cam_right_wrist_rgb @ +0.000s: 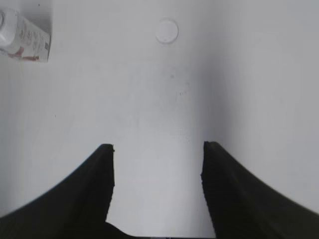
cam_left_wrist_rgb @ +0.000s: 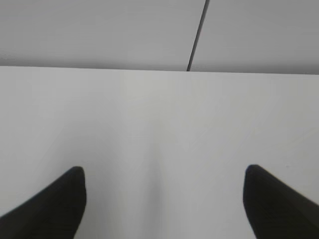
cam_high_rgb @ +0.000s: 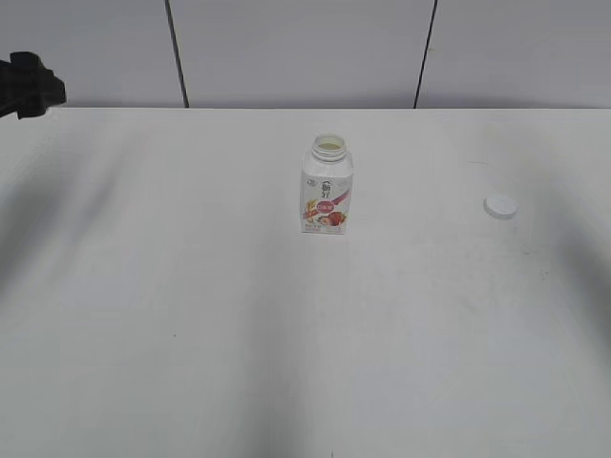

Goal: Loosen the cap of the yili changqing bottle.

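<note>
Both grippers (cam_left_wrist_rgb: 164, 199) (cam_right_wrist_rgb: 157, 184) spread and empty — bottle (cam_high_rgb: 326, 186) mid-table, cap (cam_high_rgb: 500, 206) well apart toward the table's (cam_high_rgb: 191, 334) right edge.

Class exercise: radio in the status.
Both grippers open, empty. Bottle upright, uncapped. Cap lies apart on table. Nothing obstructing.

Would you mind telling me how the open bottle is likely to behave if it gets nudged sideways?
The yili changqing bottle stands tall on a small base, so it would probably tip rather than slide. Its cap lies apart on the table, so any contents could spill.
</note>
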